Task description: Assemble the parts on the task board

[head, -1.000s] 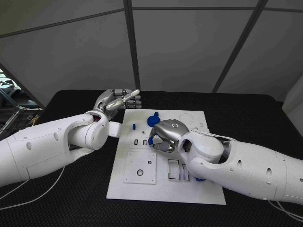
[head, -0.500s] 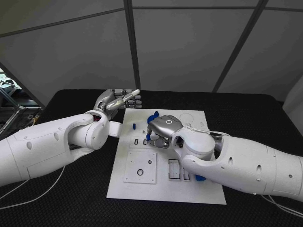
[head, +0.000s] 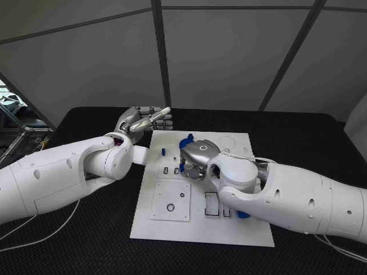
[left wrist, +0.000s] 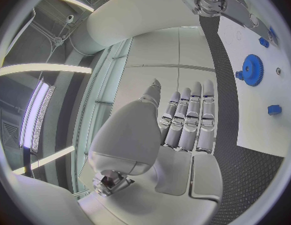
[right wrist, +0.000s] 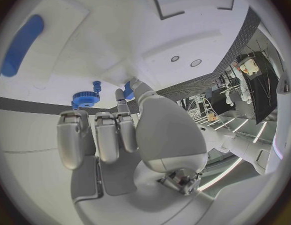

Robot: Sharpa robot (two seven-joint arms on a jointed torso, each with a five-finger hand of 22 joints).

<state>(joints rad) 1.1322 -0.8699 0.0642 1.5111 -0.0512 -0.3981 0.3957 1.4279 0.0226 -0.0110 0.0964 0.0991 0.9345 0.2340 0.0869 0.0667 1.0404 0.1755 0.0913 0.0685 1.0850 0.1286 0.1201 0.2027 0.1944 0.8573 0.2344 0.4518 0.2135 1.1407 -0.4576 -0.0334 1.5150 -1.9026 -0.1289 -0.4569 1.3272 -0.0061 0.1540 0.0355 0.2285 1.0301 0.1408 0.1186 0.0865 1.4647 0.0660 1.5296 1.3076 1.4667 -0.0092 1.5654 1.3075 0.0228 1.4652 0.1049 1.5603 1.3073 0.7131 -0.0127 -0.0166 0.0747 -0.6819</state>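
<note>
Your right hand point(head: 198, 157) hovers over the task board point(head: 233, 229), fingers curled together, near the blue gear point(right wrist: 86, 98) standing at its far end; whether it pinches anything, you cannot tell. Your left hand point(head: 142, 120) waits beside the board, fingers straight, empty.

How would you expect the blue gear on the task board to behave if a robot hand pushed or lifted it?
The blue gear looks like rigid plastic, so probably stiff and light. Its toothed rim should give grip. Lying flat on the task board, it would likely slide, not roll.
</note>
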